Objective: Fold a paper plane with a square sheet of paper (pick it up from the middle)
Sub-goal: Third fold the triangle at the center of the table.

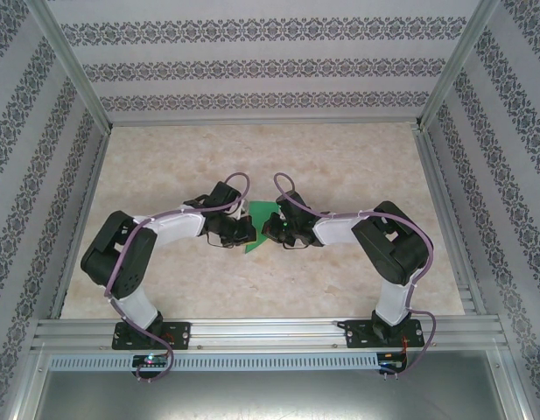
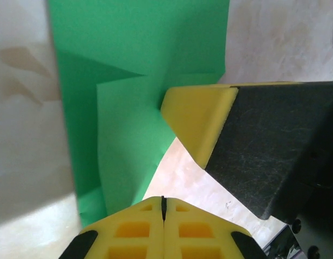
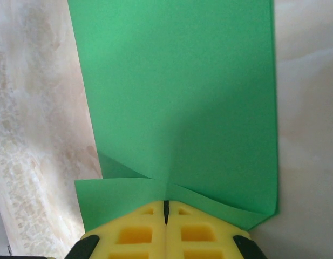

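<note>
The sheet of paper (image 3: 177, 97) is thin, matt, and smooth apart from creases. The table (image 1: 340, 166) looks like pale marbled stone, faintly glossy. The yellow finger pads (image 3: 134, 234) look like matt foam; the rails (image 1: 270, 332) are brushed metal.

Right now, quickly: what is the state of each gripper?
Left gripper: closed at the bright-green paper sheet; grip unclear.
Right gripper: closed on that sheet.
</note>
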{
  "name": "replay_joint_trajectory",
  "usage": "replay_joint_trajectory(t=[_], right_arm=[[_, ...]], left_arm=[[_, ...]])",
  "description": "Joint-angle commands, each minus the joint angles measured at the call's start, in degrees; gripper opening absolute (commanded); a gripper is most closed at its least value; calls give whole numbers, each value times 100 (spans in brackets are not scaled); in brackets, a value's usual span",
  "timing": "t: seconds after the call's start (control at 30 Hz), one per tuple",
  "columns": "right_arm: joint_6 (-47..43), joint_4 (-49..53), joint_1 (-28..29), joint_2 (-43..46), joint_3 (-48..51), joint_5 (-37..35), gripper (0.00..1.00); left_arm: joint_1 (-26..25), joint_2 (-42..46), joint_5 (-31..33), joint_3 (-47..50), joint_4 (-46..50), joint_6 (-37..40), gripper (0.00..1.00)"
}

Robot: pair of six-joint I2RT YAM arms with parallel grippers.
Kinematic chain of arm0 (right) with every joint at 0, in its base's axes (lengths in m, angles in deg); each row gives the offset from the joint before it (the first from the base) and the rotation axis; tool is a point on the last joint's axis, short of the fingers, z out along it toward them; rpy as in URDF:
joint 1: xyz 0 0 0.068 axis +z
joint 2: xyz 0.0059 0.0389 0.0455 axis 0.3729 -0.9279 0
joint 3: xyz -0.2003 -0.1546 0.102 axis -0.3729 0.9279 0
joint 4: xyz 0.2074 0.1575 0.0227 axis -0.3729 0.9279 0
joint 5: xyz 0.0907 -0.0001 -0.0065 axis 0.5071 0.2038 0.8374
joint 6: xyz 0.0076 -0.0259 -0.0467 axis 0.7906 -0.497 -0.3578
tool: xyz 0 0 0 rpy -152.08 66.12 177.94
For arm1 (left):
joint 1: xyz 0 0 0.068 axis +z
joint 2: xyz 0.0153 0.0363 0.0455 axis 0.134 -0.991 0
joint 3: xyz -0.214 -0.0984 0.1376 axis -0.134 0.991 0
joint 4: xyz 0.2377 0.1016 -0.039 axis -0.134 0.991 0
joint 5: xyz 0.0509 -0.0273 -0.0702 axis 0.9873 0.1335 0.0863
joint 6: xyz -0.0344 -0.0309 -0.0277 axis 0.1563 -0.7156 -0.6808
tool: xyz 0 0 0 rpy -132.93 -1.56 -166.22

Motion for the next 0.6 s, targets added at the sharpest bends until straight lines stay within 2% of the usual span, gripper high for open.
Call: replay_joint_trajectory(t=[0.0,0.57], right_arm=[[68,597,59,-398,107,-414,0],[55,639,61,-444,89,-381,0]], left_arm=[[-105,-160,-143,-32,-263,-207,7],[-140,-384,393,12,163,69,6]])
